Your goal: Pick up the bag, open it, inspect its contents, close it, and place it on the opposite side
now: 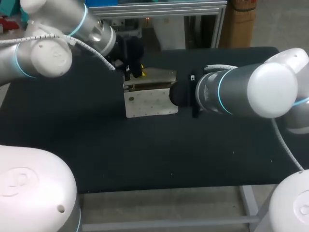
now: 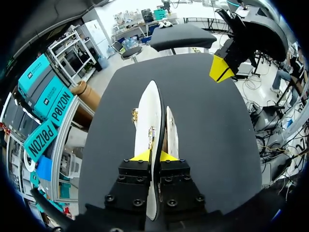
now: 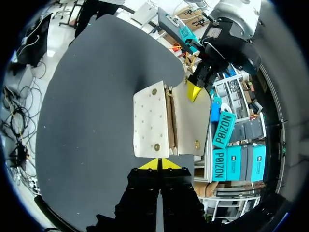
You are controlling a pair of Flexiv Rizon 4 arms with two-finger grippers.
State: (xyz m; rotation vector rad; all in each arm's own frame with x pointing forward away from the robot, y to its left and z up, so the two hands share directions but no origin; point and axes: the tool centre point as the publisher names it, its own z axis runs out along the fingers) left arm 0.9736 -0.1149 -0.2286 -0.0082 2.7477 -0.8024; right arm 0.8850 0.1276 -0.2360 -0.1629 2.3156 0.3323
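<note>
Mid-table, left pincer (image 2: 153, 155) pointing down, clamped on bag (image 1: 149, 102), right pincer (image 3: 158, 164) slanted down, tips together at its side.

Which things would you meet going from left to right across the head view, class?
white and grey left robot arm → cream studded flap bag → grey and white right robot arm

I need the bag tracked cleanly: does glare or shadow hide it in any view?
Head view: bag glares pale on the dark table, studs faint. Left wrist view: evenly lit, seen edge-on. Right wrist view: evenly lit, studs clear, no shadow over it.
</note>
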